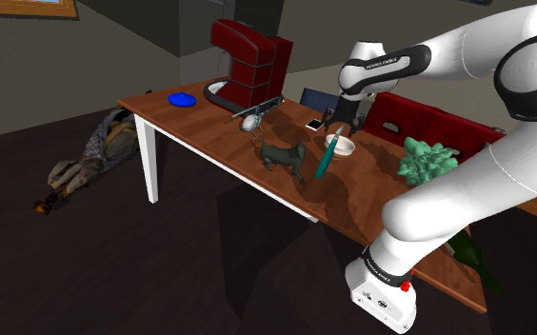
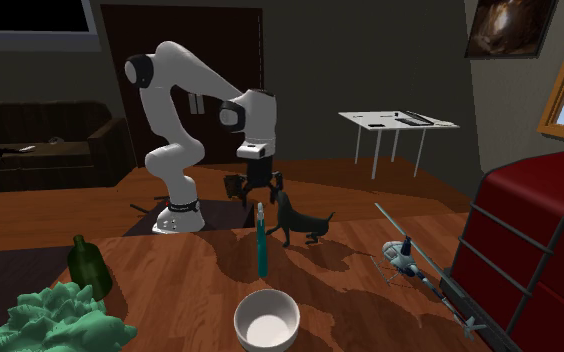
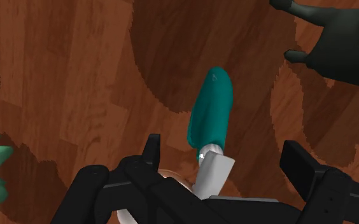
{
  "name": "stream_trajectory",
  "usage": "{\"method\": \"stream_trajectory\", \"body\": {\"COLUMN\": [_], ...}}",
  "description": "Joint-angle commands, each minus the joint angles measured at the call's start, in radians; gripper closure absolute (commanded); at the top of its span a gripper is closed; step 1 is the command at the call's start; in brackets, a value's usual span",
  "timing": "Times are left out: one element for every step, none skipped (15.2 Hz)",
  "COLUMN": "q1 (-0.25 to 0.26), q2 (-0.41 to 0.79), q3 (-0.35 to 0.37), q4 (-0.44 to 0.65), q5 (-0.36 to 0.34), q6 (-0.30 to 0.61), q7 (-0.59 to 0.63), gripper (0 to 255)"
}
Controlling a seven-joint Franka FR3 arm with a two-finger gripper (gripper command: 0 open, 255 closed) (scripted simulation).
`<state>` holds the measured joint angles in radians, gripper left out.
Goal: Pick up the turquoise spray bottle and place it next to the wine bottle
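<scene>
The pincer [image 1: 341,124] is hovering right over the turquoise spray bottle [image 1: 326,158], and its 2 black fingers [image 3: 150,153] are standing wide apart, gripping nothing. In the wrist view the bottle's white nozzle [image 3: 214,173] is sitting in the gap between them, with neither finger touching it, and the turquoise body is stretching away below the pincer toward the wood.

The spray bottle is tilted at a steep slant on the wooden bench [image 1: 200,128]. In the shoulder view it is just beside the white bowl [image 1: 342,147], at the bowl's 7 o'clock, and the dark dog figure [image 1: 286,156] is waiting near it at its 9 o'clock. The green leafy ornament [image 1: 427,160] is lying at its 3 o'clock.

The dark green wine bottle [image 1: 473,255] is well apart from it, out at 4 o'clock by the bench's edge, partly behind the white arm [image 1: 467,181].

In the second exterior view the pincer [image 2: 253,192] is hanging at 12 o'clock over the spray bottle [image 2: 262,240]. The bowl [image 2: 267,320] is showing at the spray bottle's 6 o'clock, and the wine bottle [image 2: 88,266] is far off at its 9 o'clock.
</scene>
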<state>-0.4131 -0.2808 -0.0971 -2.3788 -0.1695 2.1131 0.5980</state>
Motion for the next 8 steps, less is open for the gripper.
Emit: {"method": "stream_trajectory", "body": {"q1": [-0.001, -0.003, -0.003, -0.003, -0.003, -0.003, -0.003, -0.003], "q2": [0.015, 0.025, 0.024, 0.025, 0.025, 0.025, 0.025, 0.025], "q3": [-0.002, -0.004, -0.004, -0.004, -0.004, -0.004, -0.004, -0.004], "q4": [-0.015, -0.027, -0.028, -0.027, -0.027, -0.027, -0.027, -0.027], "q5": [-0.002, -0.004, -0.004, -0.004, -0.004, -0.004, -0.004, -0.004], "q6": [0.030, 0.053, 0.053, 0.053, 0.053, 0.053, 0.053, 0.053], "q7": [0.003, 0.004, 0.004, 0.004, 0.004, 0.004, 0.004, 0.004], "gripper": [0, 0, 0, 0, 0, 0, 0, 0]}}
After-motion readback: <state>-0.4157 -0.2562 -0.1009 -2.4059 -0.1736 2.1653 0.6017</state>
